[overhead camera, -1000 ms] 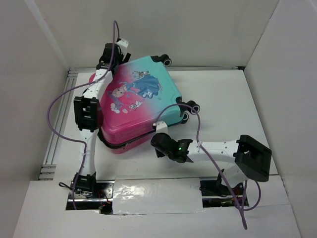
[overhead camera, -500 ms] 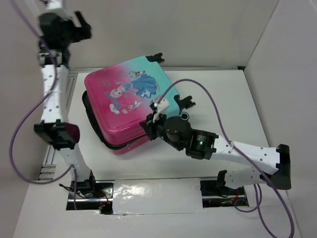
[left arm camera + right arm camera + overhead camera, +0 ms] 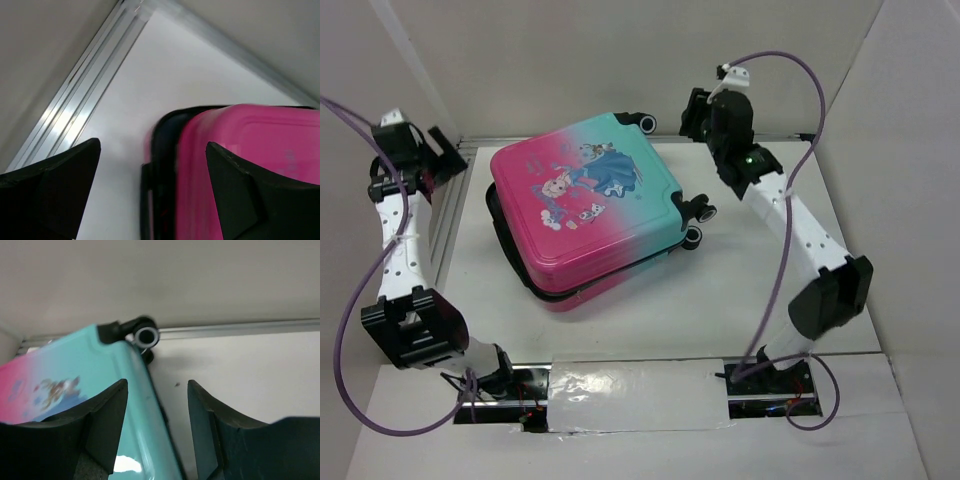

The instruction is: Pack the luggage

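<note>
With the pink-to-teal hard-shell cartoon suitcase (image 3: 585, 215) lid down, left gripper (image 3: 152, 150) and right gripper (image 3: 157, 387) both spread empty, zipping its seam likely comes next.

One luggage (image 3: 585, 205), one left claw (image 3: 440, 152) and one right claw (image 3: 693, 113).

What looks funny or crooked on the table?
The luggage lies at a slant on the table, and its lid looks not quite shut: a dark gap shows along the pink side. Nothing looks spilled or broken.
</note>
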### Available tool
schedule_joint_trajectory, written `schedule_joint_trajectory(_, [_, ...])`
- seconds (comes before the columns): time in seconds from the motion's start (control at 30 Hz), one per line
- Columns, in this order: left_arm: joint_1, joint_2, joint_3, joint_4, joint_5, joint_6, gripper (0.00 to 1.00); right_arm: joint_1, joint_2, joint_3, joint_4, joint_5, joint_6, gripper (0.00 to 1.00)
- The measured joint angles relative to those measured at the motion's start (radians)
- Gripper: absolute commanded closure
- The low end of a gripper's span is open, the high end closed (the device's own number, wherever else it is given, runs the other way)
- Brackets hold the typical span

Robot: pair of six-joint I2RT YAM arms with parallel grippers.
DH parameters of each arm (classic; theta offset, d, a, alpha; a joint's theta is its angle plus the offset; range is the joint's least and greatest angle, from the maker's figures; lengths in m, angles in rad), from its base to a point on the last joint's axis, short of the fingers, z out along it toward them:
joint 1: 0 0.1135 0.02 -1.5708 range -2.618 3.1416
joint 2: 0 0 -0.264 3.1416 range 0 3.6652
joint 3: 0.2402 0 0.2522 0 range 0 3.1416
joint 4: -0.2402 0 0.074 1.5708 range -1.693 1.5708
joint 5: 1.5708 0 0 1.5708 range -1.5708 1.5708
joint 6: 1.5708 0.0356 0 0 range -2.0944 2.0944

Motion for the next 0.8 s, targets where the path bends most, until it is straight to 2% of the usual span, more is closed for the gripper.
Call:
schedule_joint_trajectory(0.13, [0.139, -0.048, -0.235, -0.027, 0.006, -0.056, 0.01, -0.153, 0.163, 0.113, -0.007, -0.128, 0.025, 0.42])
schedule_joint_trajectory(0.17, [0.164, -0.052, -0.258, -0.028, 0.006, -0.062, 0.01, -0.156, 0.167, 0.114, -0.007, -0.148, 0.028, 0.42])
schedule_joint_trajectory(0.27, [0.204, -0.069, -0.33, -0.008, 0.02, -0.107, 0.01, -0.218, 0.315, 0.162, -0.025, -0.207, 0.04, 0.42])
schedule_joint_trajectory(0.5, [0.11, -0.076, -0.483, 0.071, 0.048, -0.149, 0.03, -0.196, 0.681, 0.452, -0.094, -0.315, 0.044, 0.42])
schedule_joint_trajectory(0.6, [0.045, -0.048, -0.48, 0.099, 0.045, -0.154, 0.05, -0.164, 0.792, 0.564, -0.127, -0.323, 0.044, 0.42])
schedule_joint_trajectory(0.8, [-0.056, 0.079, -0.413, 0.134, -0.006, -0.121, 0.07, -0.121, 0.914, 0.7, -0.122, -0.307, 0.034, 0.34])
